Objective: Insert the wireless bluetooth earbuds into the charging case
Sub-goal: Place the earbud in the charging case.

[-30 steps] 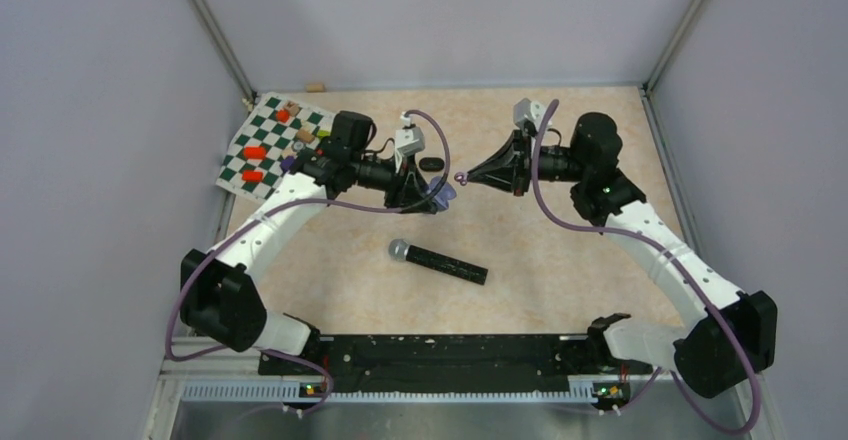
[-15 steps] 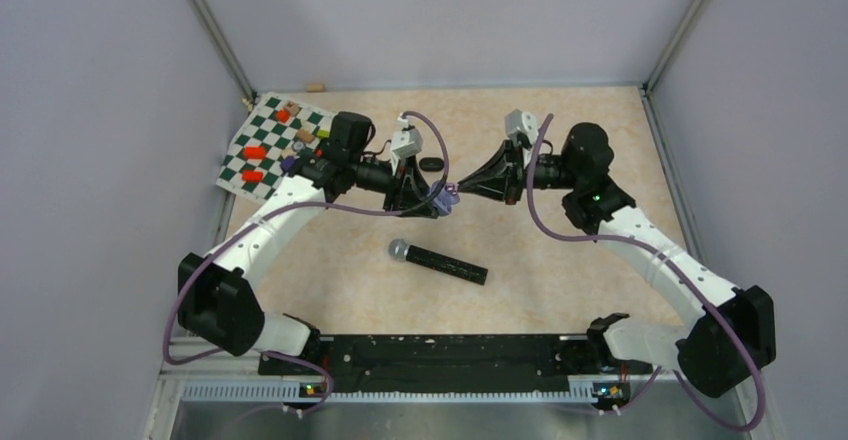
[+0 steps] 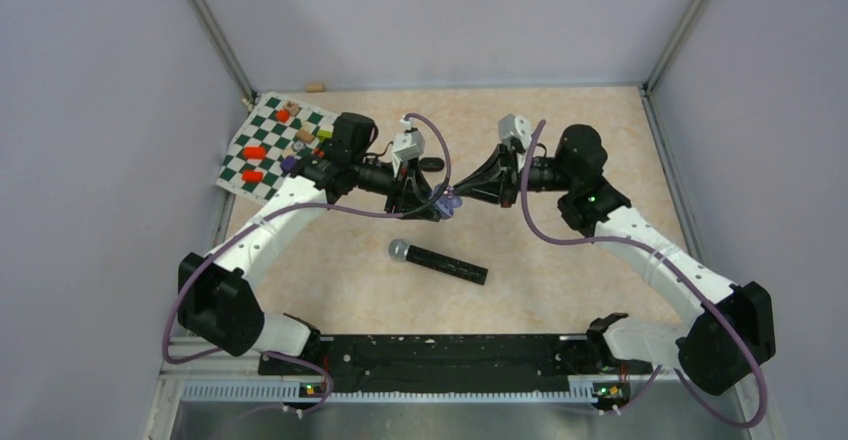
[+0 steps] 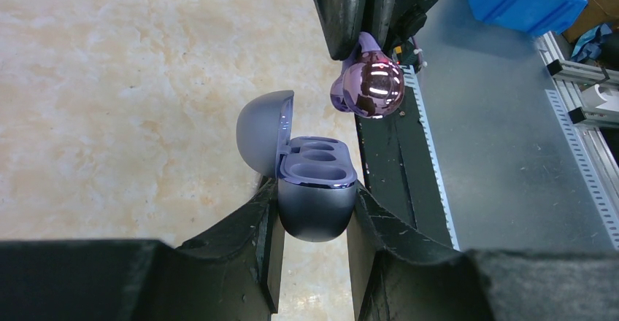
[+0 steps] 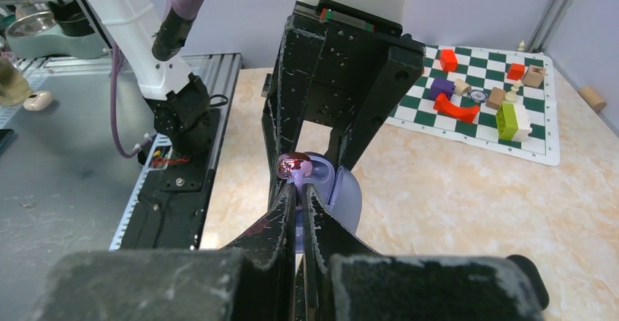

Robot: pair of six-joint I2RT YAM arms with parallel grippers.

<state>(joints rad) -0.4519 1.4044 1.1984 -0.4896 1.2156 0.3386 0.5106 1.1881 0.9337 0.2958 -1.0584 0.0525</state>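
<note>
While both arms met above the middle of the table [image 3: 570,250], the left gripper [image 4: 312,195] pinched the purple charging case [image 4: 315,215] by its lower body. Its lid [image 4: 261,135] was swung open and both moulded wells [image 4: 319,159] showed empty. The right gripper [image 5: 295,190], fingers pressed close together, pinched one glossy purple earbud [image 4: 374,87] and held it just beside the case's open mouth. In the left wrist view it was near the wells but apart from them.

Judged from this, no bud was seated yet. The task looked early, with this purple bud about to go in and the others left to do. Those other earbuds could not be made out in any view. A small dark object [image 3: 432,164] lay on the table beyond the left gripper, too small to identify. A black microphone [image 3: 438,260] lay nearer the arm bases, and a checkered mat [image 3: 262,135] with coloured blocks [image 3: 254,151] sat at the far left — neither was touched.
</note>
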